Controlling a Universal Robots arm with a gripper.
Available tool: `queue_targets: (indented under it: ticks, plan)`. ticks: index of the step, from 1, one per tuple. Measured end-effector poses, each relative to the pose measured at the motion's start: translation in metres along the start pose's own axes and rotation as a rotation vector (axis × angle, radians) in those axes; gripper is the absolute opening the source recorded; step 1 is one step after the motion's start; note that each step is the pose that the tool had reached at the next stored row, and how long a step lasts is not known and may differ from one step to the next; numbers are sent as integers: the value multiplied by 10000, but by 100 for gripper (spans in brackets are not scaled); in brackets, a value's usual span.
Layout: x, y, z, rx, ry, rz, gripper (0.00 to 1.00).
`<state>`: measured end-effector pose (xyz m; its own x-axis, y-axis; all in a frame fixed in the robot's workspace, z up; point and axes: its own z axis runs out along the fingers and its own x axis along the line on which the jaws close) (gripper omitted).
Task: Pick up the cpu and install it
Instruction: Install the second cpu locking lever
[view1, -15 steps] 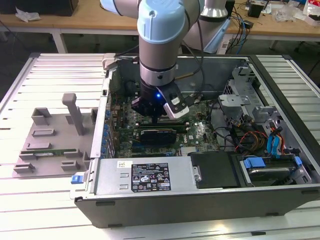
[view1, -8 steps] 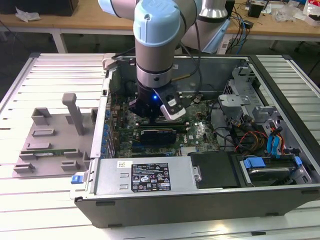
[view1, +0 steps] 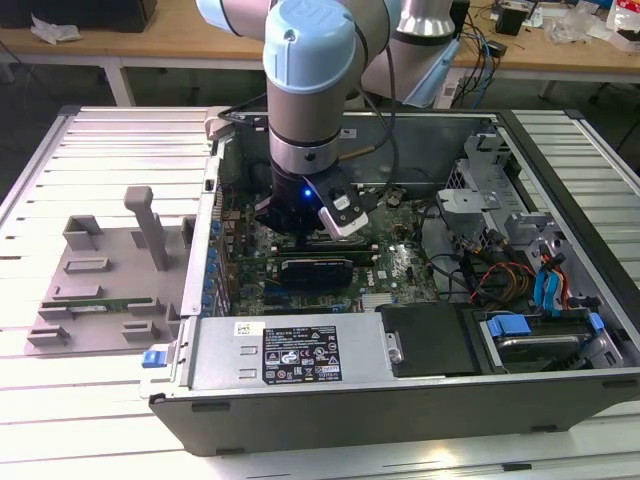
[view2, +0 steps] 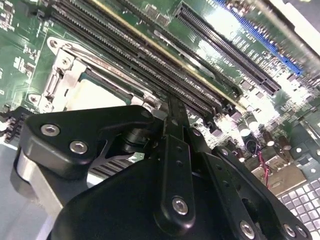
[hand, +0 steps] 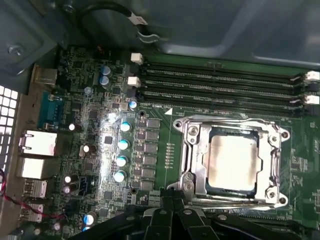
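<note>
Exterior view first, going from its left to its right: a grey fixture tray (view1: 100, 275) lies on the slatted counter (view1: 60, 400) beside the open computer case (view1: 400, 390), and the arm (view1: 310, 70) reaches down into the case over the motherboard (view1: 395, 270). Its black hand (view1: 305, 228) hangs low above the board, and its fingers are together. First wrist view shows the cpu (hand: 232, 162) lying flat inside the metal socket frame (hand: 192, 150), silver top up, just below the long memory slots (hand: 220, 85). The hand (hand: 172, 212) is just beside the frame's edge, not touching the cpu
</note>
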<state>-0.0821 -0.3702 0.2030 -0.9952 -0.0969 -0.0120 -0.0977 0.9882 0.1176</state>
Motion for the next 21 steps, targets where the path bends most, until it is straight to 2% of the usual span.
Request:
queue_targets:
  ticks: [2,7,12,15,20,21]
  plan:
    - [-5,36,23,-16,2,-145,11]
    - [-1,38,24,14,16,-193,11]
    - [-9,58,-58,76,11,-196,11]
    - [-48,89,-56,113,17,-195,11]
    - [-163,133,-48,141,60,-191,11]
    - [-235,148,-46,147,102,-186,11]
